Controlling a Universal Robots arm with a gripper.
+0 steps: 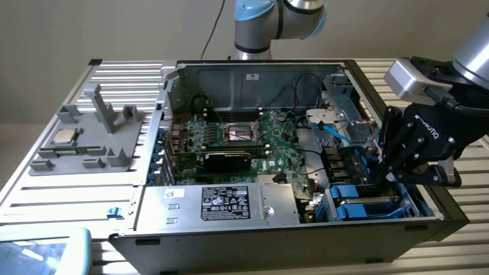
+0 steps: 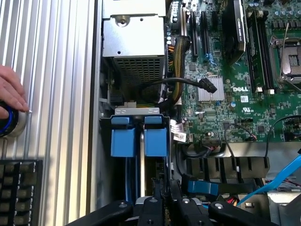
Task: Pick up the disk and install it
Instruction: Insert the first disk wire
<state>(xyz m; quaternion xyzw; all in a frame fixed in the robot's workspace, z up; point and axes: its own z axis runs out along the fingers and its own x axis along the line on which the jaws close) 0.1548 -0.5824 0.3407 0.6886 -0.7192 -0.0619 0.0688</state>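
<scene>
Pincer (image 1: 379, 180) nearly closed at disk (image 1: 370, 206) inside PC case (image 1: 229, 243), grip unclear; wrist cam adds hand (image 2: 10, 92).

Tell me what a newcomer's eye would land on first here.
The open computer case on the slatted table takes the eye first, with its green motherboard laid bare. At the exterior view's right, the black gripper reaches down into the case's corner, at the bright blue drive carriers. In the wrist view, a person's hand rests on a round knob on the table.
</scene>
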